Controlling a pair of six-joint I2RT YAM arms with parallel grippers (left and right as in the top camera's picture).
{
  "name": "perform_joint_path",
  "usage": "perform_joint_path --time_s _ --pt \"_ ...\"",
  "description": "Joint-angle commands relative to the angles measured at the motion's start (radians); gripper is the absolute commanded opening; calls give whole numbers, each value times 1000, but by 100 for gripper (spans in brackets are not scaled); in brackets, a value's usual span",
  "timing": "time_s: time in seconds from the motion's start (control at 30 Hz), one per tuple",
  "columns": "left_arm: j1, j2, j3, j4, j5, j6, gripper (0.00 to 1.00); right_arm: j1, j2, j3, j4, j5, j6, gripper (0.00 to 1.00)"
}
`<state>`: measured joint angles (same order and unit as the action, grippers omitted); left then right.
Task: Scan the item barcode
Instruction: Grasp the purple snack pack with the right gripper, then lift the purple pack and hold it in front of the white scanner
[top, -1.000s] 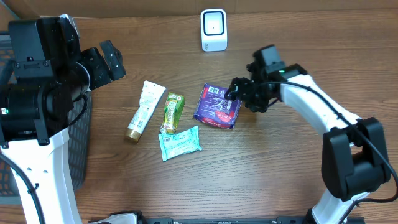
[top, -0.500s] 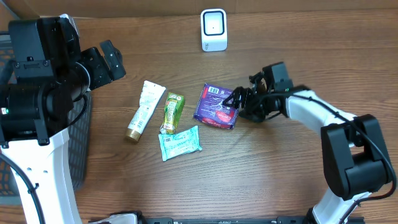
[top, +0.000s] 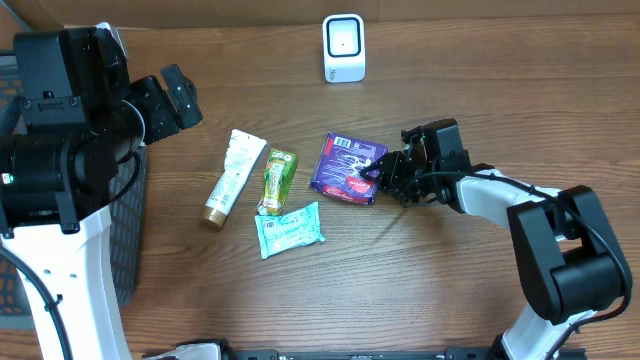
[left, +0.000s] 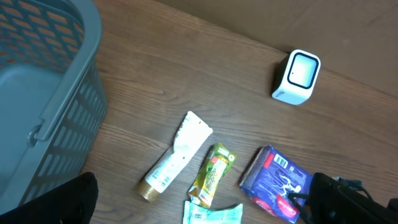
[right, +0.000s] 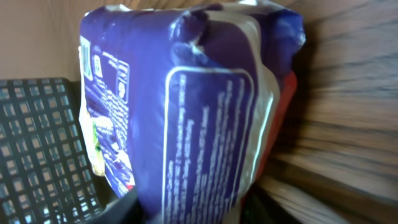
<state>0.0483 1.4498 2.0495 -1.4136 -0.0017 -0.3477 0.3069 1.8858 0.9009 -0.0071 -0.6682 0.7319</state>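
Note:
The item, a purple packet (top: 348, 168) with a white barcode panel, lies on the wooden table left of my right gripper (top: 378, 175). That gripper reaches in low from the right, and its jaws are closed on the packet's right edge. In the right wrist view the packet (right: 199, 112) fills the frame between the two dark fingers. The white scanner (top: 343, 48) stands upright at the far edge of the table. My left gripper (top: 172, 100) hangs open high over the left side, holding nothing. The left wrist view shows the packet (left: 277, 183) and the scanner (left: 297, 76) above it.
A white tube (top: 232, 178), a green sachet (top: 278, 180) and a pale teal packet (top: 289, 230) lie left of the purple packet. A grey basket (left: 43, 93) stands at the table's left edge.
My right arm has dropped low and swung toward the packet's right edge, and its jaws have closed in on the packet. The left arm has not moved.

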Motion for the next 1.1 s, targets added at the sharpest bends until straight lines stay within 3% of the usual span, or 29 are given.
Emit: perform_joint_path --time_s 0.0,0.17,0.4,0.57,0.73,0.83,1.07 --pt "4 3 14 3 -9 11 99 26 -18 -5 35 15 2 33" --pt "4 3 14 4 -9 11 100 13 -22 4 63 -53 -9 24" --pt "4 3 14 4 -9 11 100 -72 -109 92 -6 -300 -161 9" --pt "4 3 14 4 -9 11 100 -86 -203 267 -368 -179 -362 10" --pt "4 3 14 4 -9 11 99 -71 -220 584 -798 29 -573 6" --pt "4 3 14 4 -9 11 100 -59 -220 744 -920 73 -655 4" --pt "4 3 14 4 -9 11 100 -49 -221 946 -995 62 -722 4"
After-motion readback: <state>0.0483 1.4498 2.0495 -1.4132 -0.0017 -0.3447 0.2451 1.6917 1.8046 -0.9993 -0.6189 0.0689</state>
